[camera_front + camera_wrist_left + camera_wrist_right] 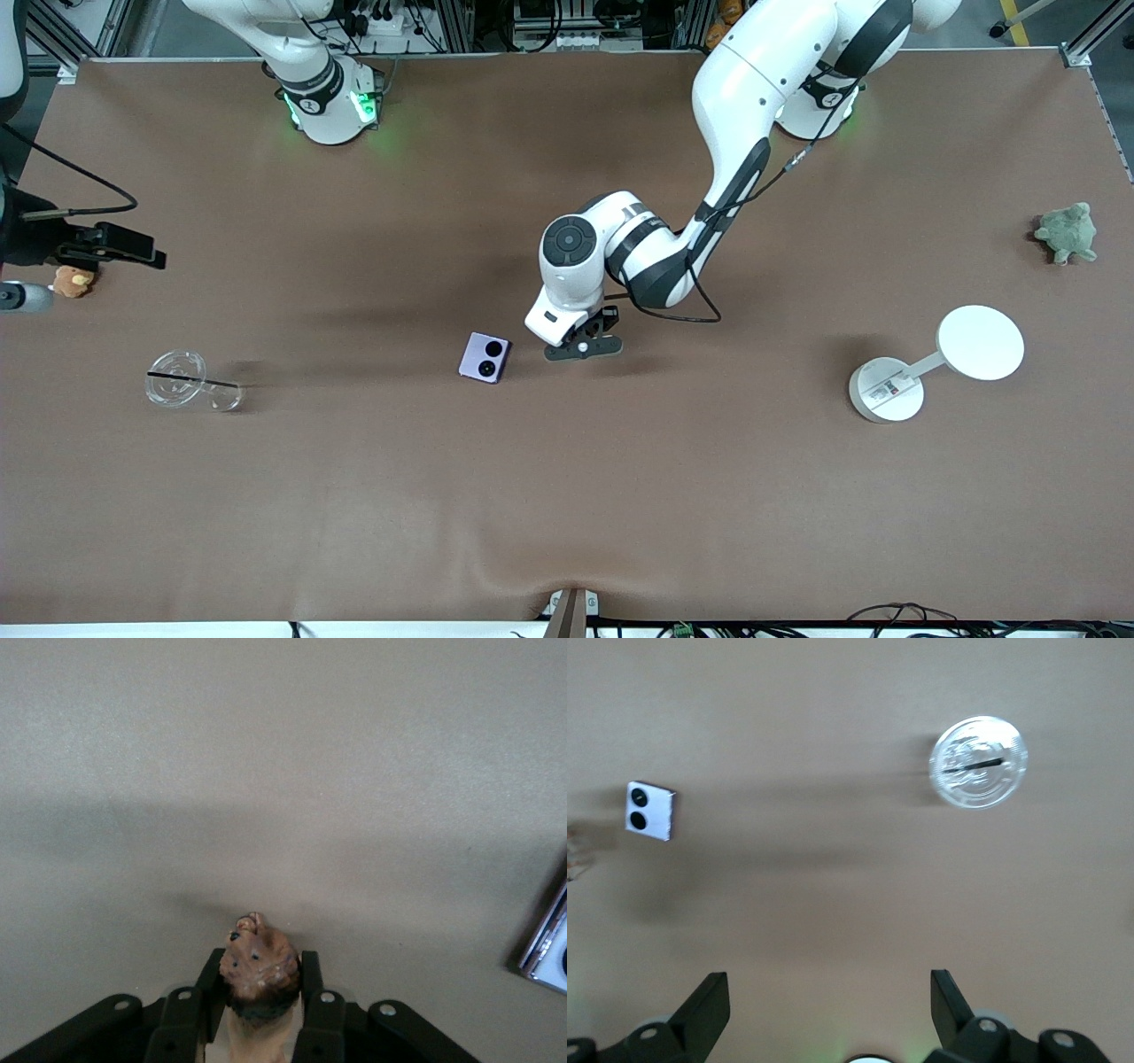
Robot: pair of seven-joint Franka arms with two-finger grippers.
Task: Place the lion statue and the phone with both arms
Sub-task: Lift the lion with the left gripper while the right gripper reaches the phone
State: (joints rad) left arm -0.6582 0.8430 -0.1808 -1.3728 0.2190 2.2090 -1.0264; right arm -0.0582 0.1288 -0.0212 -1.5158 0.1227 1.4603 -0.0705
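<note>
The lion statue, a small orange-brown figurine, sits between the fingers of my left gripper, which is shut on it. In the front view that left gripper is down at the table's middle, and the statue itself is hidden under the hand. The phone, pale lavender with two black circles, lies flat on the table just beside it toward the right arm's end; it also shows as phone and phone. My right gripper hangs open and empty high over the table, appearing as right gripper.
A clear plastic cup with a black straw lies toward the right arm's end. A round brown plush sits at that table edge. Toward the left arm's end stand a white round-headed stand and a green plush.
</note>
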